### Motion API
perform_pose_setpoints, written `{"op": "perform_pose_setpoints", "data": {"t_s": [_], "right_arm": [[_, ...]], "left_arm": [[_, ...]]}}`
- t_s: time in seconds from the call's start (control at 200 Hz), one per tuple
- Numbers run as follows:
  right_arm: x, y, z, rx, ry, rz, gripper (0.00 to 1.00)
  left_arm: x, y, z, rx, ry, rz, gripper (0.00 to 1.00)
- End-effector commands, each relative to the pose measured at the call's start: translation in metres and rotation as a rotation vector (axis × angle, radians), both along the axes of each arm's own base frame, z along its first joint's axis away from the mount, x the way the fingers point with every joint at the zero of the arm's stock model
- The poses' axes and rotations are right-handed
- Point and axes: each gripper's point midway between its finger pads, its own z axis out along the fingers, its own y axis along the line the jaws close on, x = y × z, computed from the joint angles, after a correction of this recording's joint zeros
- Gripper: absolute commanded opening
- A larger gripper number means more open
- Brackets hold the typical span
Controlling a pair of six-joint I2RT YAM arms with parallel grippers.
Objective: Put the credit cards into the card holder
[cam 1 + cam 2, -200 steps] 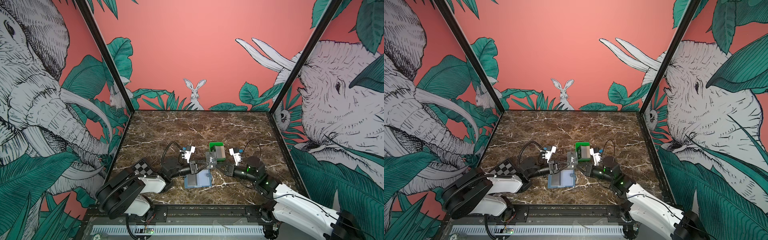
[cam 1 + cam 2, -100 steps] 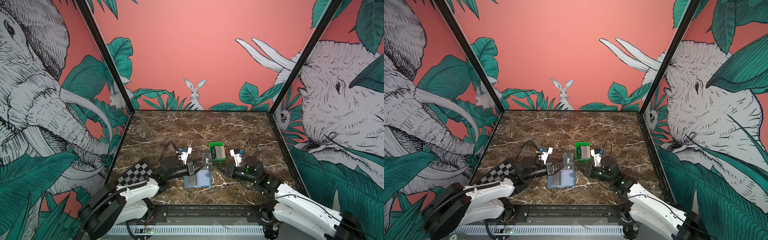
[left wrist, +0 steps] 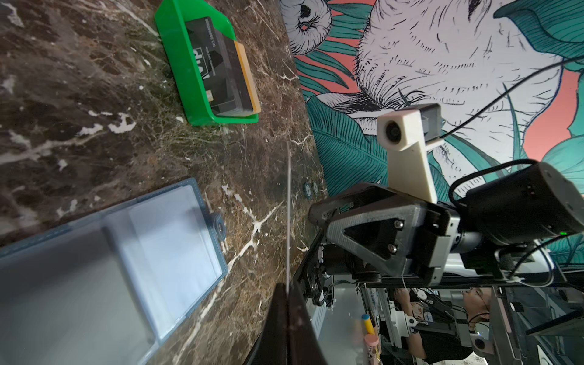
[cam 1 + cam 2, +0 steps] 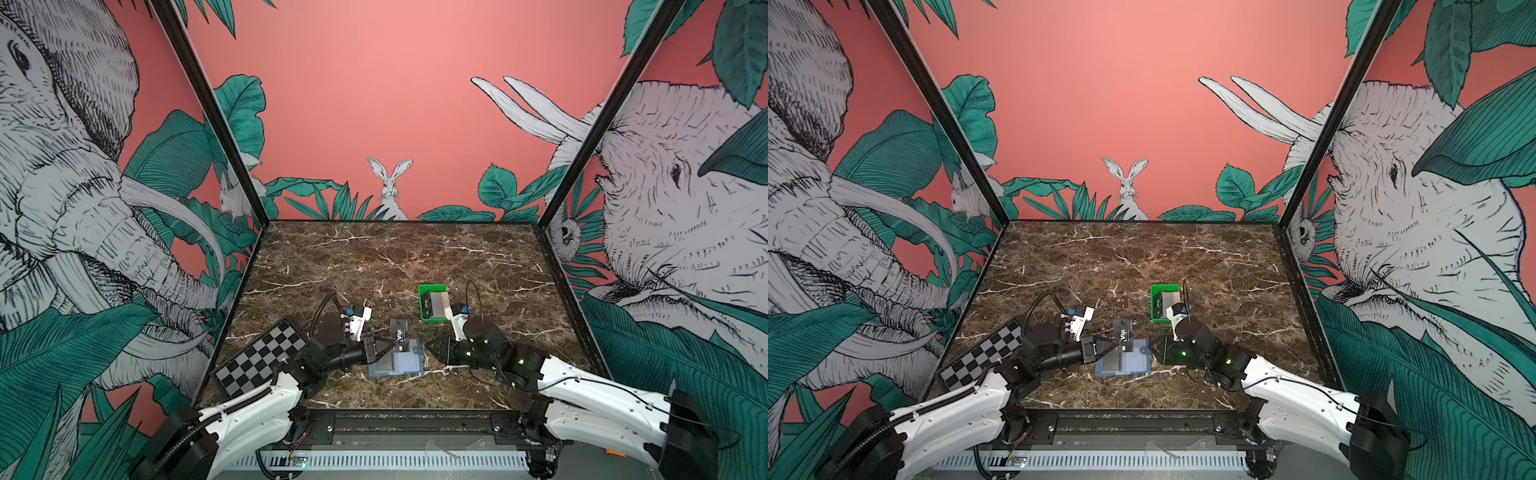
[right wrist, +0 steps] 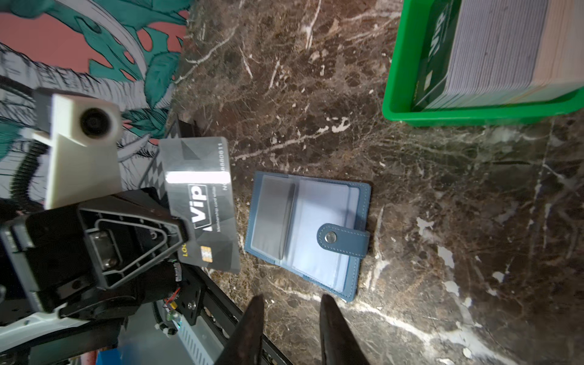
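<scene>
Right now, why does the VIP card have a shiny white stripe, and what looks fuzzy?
In the right wrist view, light glares off the VIP card in the left gripper; the card stack in the green tray is blurred. In the left wrist view, the near card holder looks soft.

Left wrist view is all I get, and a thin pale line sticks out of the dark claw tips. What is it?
Observer: A card seen edge-on. The right wrist view shows its black face with "ViP" lettering, pinched in the left claw.
Visitor: My picture cuts off the blue wallet. Fully open?
Observer: Yes, the card holder lies open on the marble, snap tab folded over a clear pocket.
Visitor: Is the other claw holding anything?
Observer: No, the right claw is open and empty.
</scene>
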Motion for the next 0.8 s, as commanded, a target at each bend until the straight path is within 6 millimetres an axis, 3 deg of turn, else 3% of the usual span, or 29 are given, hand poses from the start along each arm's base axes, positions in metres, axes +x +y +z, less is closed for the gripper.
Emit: {"op": "perform_pose_setpoints", "data": {"t_s": [0.0,0.305,0.585,0.795], "right_arm": [[0.004,0.0,-0.005,-0.076,-0.027,-0.019,0.29],[-0.005,0.019,-0.039,-0.168,0.06,0.027,0.28],[-0.007,0.011,-0.06,-0.296,0.095,0.012,0.26],[-0.007,0.018,-0.067,-0.299,0.111,0.025,0.25]], "left_arm": [[-0.008,0.01,-0.017,0.055,0.037,0.004,0.0],[-0.019,0.018,-0.035,0.087,0.101,0.0,0.01],[-0.021,0.014,-0.041,0.096,0.126,-0.028,0.04],[-0.017,0.013,-0.048,0.108,0.134,-0.015,0.02]]}}
